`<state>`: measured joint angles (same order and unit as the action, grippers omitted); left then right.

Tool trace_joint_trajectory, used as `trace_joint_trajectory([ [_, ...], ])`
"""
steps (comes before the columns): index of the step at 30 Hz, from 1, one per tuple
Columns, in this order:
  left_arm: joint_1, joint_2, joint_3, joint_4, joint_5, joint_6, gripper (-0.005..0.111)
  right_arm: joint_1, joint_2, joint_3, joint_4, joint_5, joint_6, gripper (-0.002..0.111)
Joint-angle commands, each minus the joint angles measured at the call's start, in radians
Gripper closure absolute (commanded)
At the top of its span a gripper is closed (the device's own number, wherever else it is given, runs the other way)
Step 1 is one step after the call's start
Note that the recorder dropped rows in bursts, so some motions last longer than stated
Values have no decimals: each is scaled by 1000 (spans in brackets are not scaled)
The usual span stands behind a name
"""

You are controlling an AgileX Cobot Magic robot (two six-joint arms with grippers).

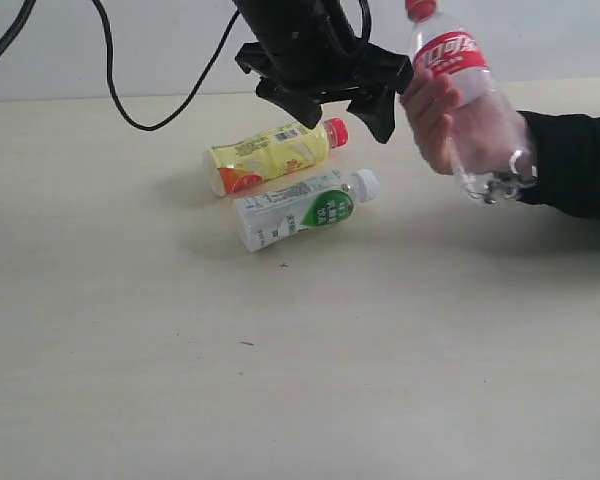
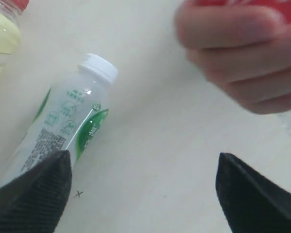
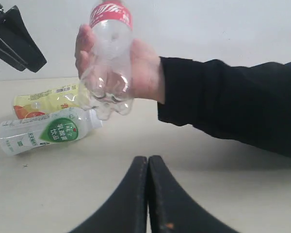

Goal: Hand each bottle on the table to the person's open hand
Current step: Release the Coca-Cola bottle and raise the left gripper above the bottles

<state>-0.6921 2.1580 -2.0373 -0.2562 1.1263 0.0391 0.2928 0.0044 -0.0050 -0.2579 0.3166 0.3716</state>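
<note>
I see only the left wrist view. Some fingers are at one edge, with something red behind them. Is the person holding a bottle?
Observer: Yes. The person's hand grips the clear bottle with red label, cap up, above the table.
Operator: The pale yellow thing in the corner of my view, is it a bottle too?
Observer: Yes. It is the yellow bottle with a red cap. It lies on its side beside the white bottle.
Operator: What about the right gripper?
Observer: The right gripper is shut and holds nothing.
</note>
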Motion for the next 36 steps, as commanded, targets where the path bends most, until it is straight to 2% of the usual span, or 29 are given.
trace_joint_trajectory([
  [1,-25,-11,-7,45,23,19,29,4,-4,5,-3,-8,-5,108],
  [14,-63,-11,-7,222,67,12,29,4,-4,5,-3,-8,-5,108],
  [20,-76,-6,5,349,81,1,29,4,-4,5,-3,-8,-5,108],
  [36,-76,0,5,352,88,5,29,4,-4,5,-3,-8,-5,108],
])
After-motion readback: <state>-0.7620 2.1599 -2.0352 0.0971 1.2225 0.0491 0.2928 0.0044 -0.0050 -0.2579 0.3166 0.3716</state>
